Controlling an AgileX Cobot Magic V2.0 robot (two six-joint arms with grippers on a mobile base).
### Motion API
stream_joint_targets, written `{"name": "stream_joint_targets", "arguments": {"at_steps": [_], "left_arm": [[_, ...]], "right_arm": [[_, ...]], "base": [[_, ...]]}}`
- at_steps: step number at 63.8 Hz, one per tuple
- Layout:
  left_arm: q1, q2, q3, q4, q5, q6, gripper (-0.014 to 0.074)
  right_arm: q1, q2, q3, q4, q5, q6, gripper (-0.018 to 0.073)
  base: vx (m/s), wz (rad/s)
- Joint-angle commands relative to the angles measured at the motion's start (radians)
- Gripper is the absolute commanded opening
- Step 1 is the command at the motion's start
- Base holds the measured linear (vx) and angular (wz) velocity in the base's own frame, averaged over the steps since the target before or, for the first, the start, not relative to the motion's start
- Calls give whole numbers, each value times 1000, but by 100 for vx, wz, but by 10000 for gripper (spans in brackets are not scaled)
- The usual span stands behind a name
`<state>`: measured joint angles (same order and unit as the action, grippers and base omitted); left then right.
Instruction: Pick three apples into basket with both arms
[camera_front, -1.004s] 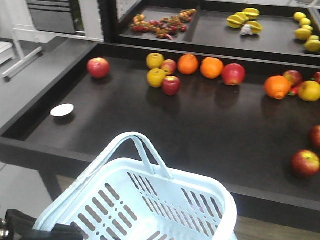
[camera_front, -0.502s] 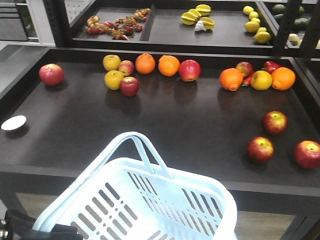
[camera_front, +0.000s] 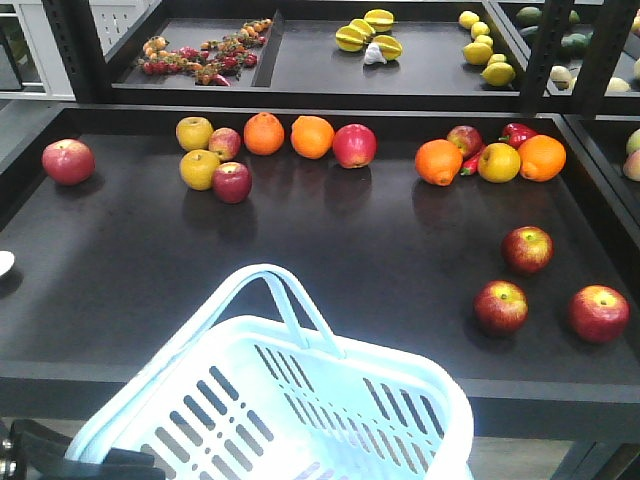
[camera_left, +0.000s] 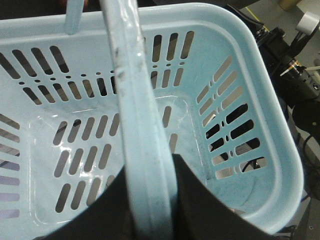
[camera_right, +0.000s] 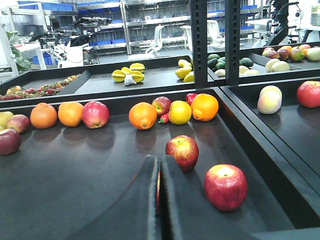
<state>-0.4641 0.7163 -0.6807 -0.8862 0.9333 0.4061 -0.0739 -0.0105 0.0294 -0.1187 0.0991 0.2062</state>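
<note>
Gripper status first: left gripper is clamped on the hoop handle of the basket, with dark pads on either side of the pale strap. The left arm looks to be the carrier, and the basket hangs from it, mouth up and tilted. The wrist view shows only bare slotted floor inside, so I judge zero of three done. The right gripper has its jaws almost together, leaving just a thin slit, and it holds nothing. It sits low facing the black shelf, out of the front camera's view. That is probably because the right arm is the free picker and the target fruit is on that side. Beyond the basket's right side lie three red apples, apart from each other. The nearest apple is closest to the basket, the rightmost apple is further out from it, and the farthest apple lies behind those two. In the right wrist view a red sliver shows through the slit; it is likely the nearest apple, but I can't confirm that. The basket's far rim reaches over the shelf's front edge, which I read as keeping the drop short once an apple is lifted. The next move needs the jaws opened wide before closing on round fruit, since an apple could roll if nudged. Well beyond the basket is a back row of oranges and yellow apples mixed with more red ones. A lone red apple sits far off the basket's left side. The oranges and yellow apples are distractors.
</note>
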Motion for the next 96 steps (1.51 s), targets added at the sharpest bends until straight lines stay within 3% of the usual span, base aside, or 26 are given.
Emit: {"name": "stream_joint_targets", "arguments": {"at_steps": [1, 96], "left_arm": [[-7, -1, -27, -73, -47, 2, -7], [-7, -1, -27, -73, -47, 2, -7]], "right_arm": [[-6, -11, 14, -4, -74, -7, -4], [-6, -11, 14, -4, -74, -7, -4]], "base": [[6, -5], [9, -4]]}}
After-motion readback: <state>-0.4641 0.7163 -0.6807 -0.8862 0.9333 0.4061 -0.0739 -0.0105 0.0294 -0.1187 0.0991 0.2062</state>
